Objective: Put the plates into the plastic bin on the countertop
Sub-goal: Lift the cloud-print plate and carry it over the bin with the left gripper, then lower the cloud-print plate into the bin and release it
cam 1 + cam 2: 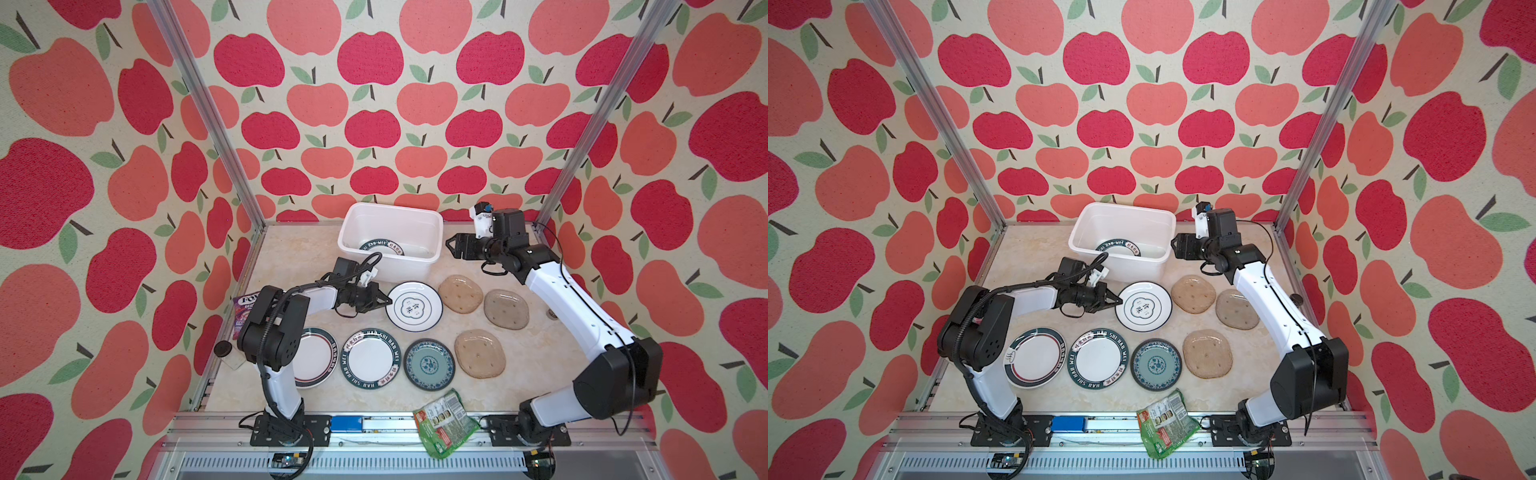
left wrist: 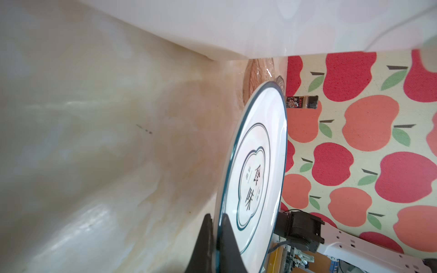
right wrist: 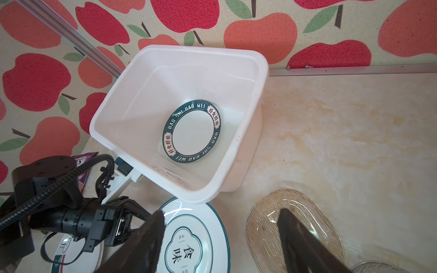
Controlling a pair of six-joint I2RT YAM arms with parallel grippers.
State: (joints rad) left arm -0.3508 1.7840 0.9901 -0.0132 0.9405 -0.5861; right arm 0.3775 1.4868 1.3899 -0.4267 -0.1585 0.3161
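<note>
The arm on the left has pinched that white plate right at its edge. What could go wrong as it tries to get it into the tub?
1. The left gripper holds the white plate only by its rim, so it may slip or swing down when lifted.
2. The tall wall of the plastic bin stands close by; the plate could knock its lip.
3. A green-rimmed plate already lies inside; a hard drop might chip both.
</note>
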